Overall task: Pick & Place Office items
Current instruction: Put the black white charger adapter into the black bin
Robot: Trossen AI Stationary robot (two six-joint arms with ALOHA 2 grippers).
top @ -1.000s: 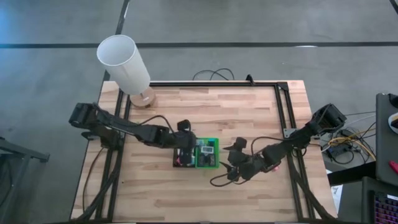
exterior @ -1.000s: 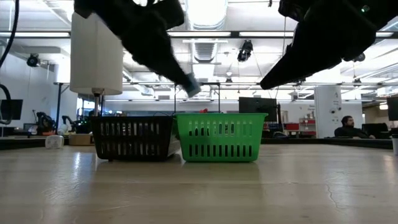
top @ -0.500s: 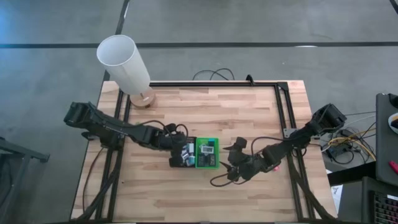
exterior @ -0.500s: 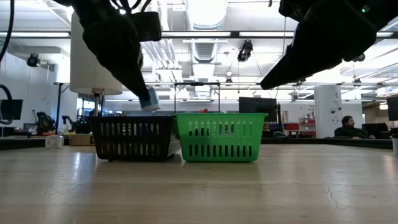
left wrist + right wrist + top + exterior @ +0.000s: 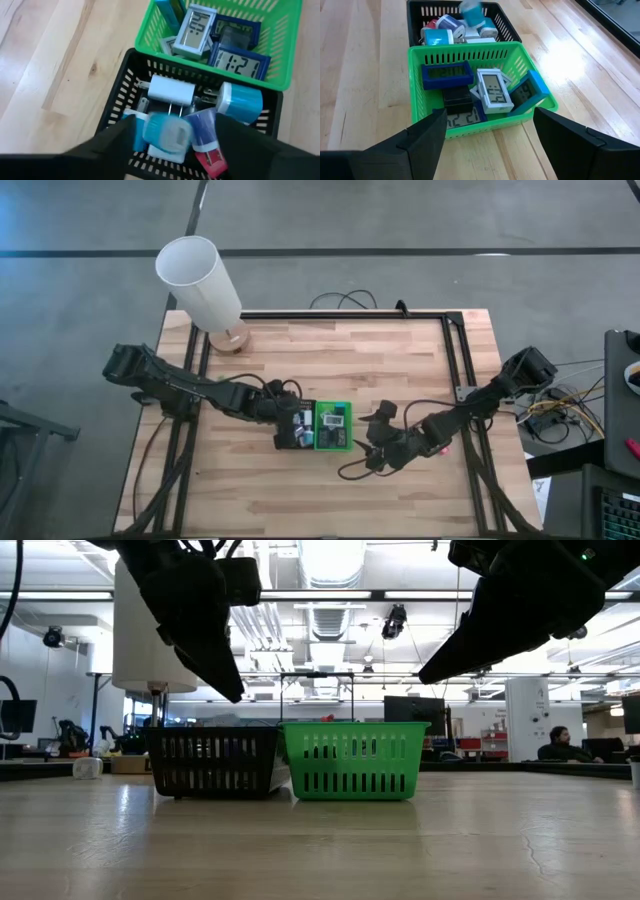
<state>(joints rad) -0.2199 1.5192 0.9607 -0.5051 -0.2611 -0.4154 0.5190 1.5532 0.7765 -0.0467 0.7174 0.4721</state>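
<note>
My left gripper [image 5: 175, 142] stands open above the black basket [image 5: 293, 432]. A teal and white piece [image 5: 167, 134] shows blurred between its spread fingers, with a gap on either side of it. It also shows over the basket's far end [image 5: 470, 12]. A white plug [image 5: 171, 90], a teal cylinder [image 5: 240, 100] and a blue and pink piece [image 5: 206, 137] lie in the basket. The green basket [image 5: 333, 427] beside it holds several small digital clocks [image 5: 197, 27]. My right gripper [image 5: 372, 442] hangs open to the right of the green basket [image 5: 470, 100], with nothing between its fingers.
A tall white cylinder lamp [image 5: 200, 280] stands on its wooden foot at the table's far left corner. The two baskets [image 5: 285, 762] stand side by side, touching, at the table's middle. Bare wood lies near, far and right of them. People and desks show in the room beyond.
My left gripper has gone toward the table's left and down, from beside the green basket to over the black one. It has let go of the teal and white piece. That piece hung at its fingertips in the low view half a second ago and is gone from there now.
</note>
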